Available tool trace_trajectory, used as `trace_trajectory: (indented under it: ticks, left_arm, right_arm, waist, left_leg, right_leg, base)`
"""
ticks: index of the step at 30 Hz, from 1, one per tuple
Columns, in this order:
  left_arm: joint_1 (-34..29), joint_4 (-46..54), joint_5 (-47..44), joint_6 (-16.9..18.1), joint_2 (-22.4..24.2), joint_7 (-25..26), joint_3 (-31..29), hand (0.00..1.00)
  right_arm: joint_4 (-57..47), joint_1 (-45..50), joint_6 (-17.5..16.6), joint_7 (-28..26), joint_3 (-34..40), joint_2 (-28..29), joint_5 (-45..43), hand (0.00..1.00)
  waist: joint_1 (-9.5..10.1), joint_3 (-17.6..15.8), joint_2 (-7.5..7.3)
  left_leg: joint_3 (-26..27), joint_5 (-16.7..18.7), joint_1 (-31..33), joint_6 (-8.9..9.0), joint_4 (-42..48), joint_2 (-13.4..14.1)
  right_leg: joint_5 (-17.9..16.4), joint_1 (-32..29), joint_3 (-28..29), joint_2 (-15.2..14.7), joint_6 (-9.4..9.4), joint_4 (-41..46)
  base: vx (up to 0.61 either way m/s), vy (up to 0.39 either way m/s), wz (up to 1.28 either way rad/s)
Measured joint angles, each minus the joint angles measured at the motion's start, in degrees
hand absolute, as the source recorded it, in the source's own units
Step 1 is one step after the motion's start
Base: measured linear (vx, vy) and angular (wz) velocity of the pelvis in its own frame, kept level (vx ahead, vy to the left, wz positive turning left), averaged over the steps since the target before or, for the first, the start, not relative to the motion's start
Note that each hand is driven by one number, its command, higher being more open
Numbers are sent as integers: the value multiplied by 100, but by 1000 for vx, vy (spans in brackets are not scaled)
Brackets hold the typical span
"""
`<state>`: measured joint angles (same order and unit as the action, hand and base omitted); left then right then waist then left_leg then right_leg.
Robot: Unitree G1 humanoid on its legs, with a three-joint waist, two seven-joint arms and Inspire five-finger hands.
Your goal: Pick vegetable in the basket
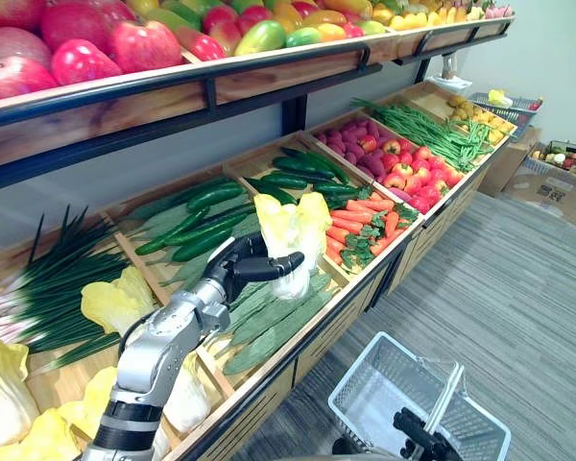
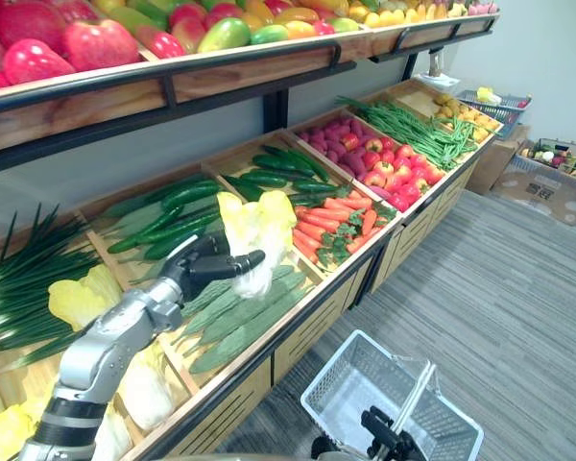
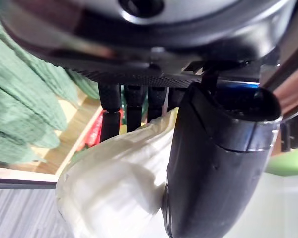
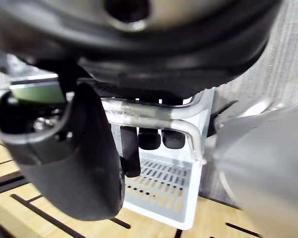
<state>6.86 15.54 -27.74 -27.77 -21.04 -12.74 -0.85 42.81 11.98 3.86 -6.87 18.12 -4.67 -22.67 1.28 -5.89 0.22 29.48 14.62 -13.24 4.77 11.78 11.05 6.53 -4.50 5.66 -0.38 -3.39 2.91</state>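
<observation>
At the lower right of the frame the right hand (image 1: pixel 415 432) is gripping the handle (image 4: pixel 184 126) of the plastic basket (image 1: pixel 360 394), its fingers (image 4: pixel 149 140) curling round the bar. The basket is showing nothing inside, so the drop-off is not yet done.

Higher up, in the middle of the frame, the left hand (image 1: pixel 242 269) is clamping a pale yellow-white cabbage (image 1: pixel 290 230). In the left wrist view the fingers (image 3: pixel 111 111) are wrapping one side of its white base while the thumb (image 3: pixel 213 163) is pressing the opposite side, so the cabbage is sitting between them, leafy top pointing up. It is hanging over the crate of long ridged green gourds (image 1: pixel 278 327); whether its base is touching them I cannot tell.

By my judgement the pick itself is looking done. What is remaining is carrying the cabbage down and right to the basket and letting it go.

Further up the frame, cucumbers (image 1: pixel 293 178) and carrots (image 1: pixel 360 216) are lying in their crates.
</observation>
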Motion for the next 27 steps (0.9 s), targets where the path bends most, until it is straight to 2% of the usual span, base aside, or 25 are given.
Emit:
trace_trajectory:
  ticks: [3, 6, 10, 13, 17, 22, 27]
  left_arm:
    - [-14, 329, 30, 163, -4, -163, -216, 0]
    - [-15, 506, 31, 270, -3, -307, -222, 0]
    - [-25, 542, 59, 278, -2, -358, -211, 0]
    - [-103, 550, 135, 277, 3, -347, -160, 0]
    - [-133, 552, 136, 282, 8, -328, -140, 0]
    - [-229, 552, 135, 385, 8, -227, -5, 0]
    - [-372, 552, 134, 484, 10, -235, -2, 0]
  right_arm:
    - [-1066, 115, 86, 388, -10, -71, -11, 0]
    - [-2137, 260, 184, 636, 194, -424, -23, 0]
    - [-3421, 248, 191, 631, 818, -875, -19, 0]
    - [-4174, 144, 190, 514, 1023, -1258, 8, 0]
    - [-4787, -89, 189, 464, 1006, -1513, 14, 0]
    - [-5356, -272, 190, 644, 994, -1821, 110, 0]
    - [-5619, -399, 269, 404, 914, -2273, 15, 0]
  waist:
    - [-7, 2, 10]
    - [-20, 6, 21]
    - [-18, 9, 16]
    - [-27, 10, 9]
    - [-22, 34, -32]
    - [3, 50, -12]
    - [-8, 189, 26]
  left_leg:
    - [68, 0, -91, 0, -11, 63]
    - [130, 0, -194, 0, -106, 54]
    - [138, -2, -234, 2, -253, -24]
    - [146, -2, -226, 4, -262, -38]
    - [159, -22, -170, 43, -262, -48]
    - [180, -58, -92, 108, -258, -53]
    - [167, -63, -44, 116, -247, -53]
  right_leg:
    - [228, 190, 122, 97, 29, -391]
    - [329, 306, 168, 123, 40, -562]
    - [503, 357, 260, 110, 22, -808]
    - [534, 339, 303, 116, 26, -811]
    - [590, 237, 343, 123, 46, -827]
    - [658, 136, 377, 128, 55, -815]
    - [695, 90, 373, 127, 37, -812]
  base:
    - [35, -13, -26]
    - [17, 7, -12]
    - [-14, 29, -12]
    - [-38, 17, -9]
    - [-40, 7, -7]
    - [-16, -2, -4]
    - [0, 0, 0]
